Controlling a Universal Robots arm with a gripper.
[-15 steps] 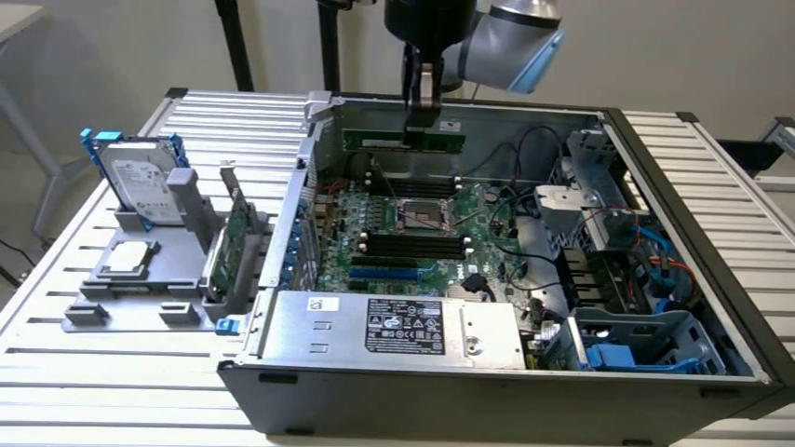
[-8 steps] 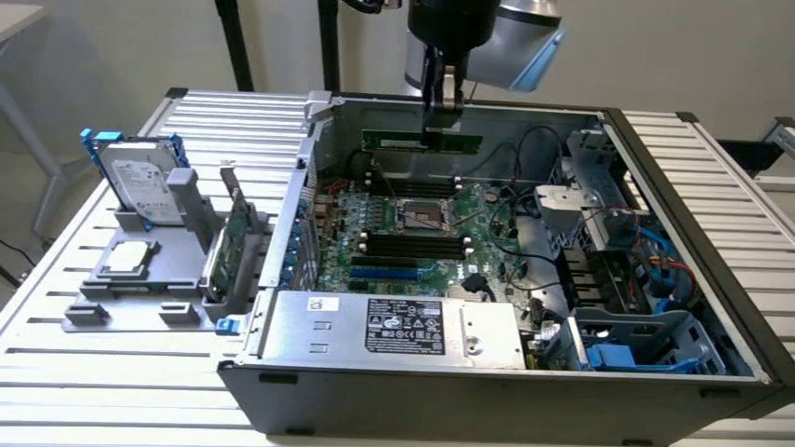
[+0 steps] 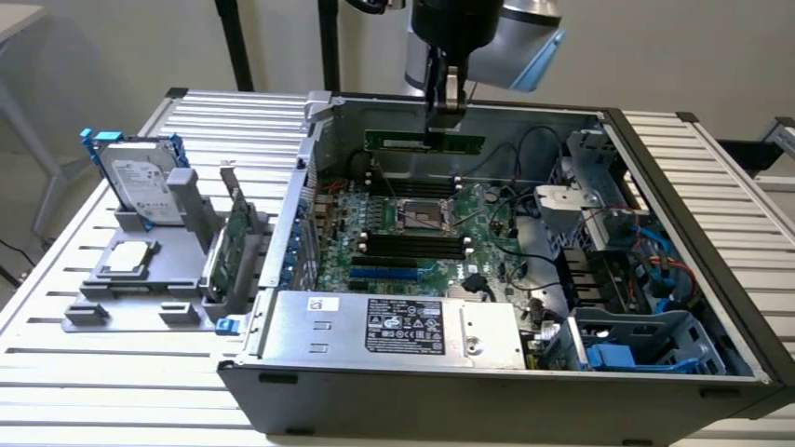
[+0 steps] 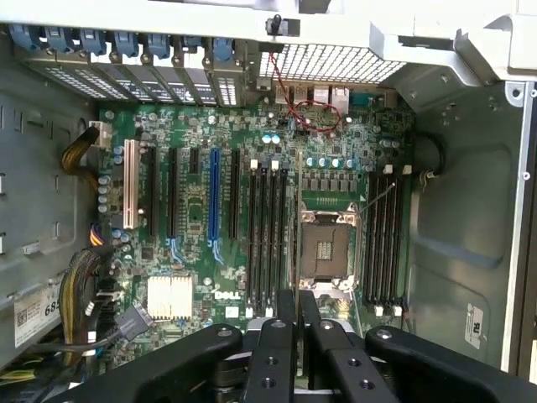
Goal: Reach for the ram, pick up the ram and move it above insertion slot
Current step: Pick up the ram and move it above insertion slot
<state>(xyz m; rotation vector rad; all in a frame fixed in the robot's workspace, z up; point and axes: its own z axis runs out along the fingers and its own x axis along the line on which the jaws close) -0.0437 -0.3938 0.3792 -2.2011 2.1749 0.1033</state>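
The ram is being held level in the air above the motherboard, over the far part of the open case as the exterior view shows it, clear of the board beneath. It is being pinched near its middle by the gripper, whose fingers are being pressed together on the stick's upper edge while the arm is hanging down from above. In the wrist view the gripper is being seen with its two black fingers drawn close, over the CPU socket and between two banks of black memory slots. Outside the case, at the exterior view's left, a hard drive is being kept upright in a grey holder on the slatted table, with a green card standing on edge just beside it and a small square chip lying flat on the holder.
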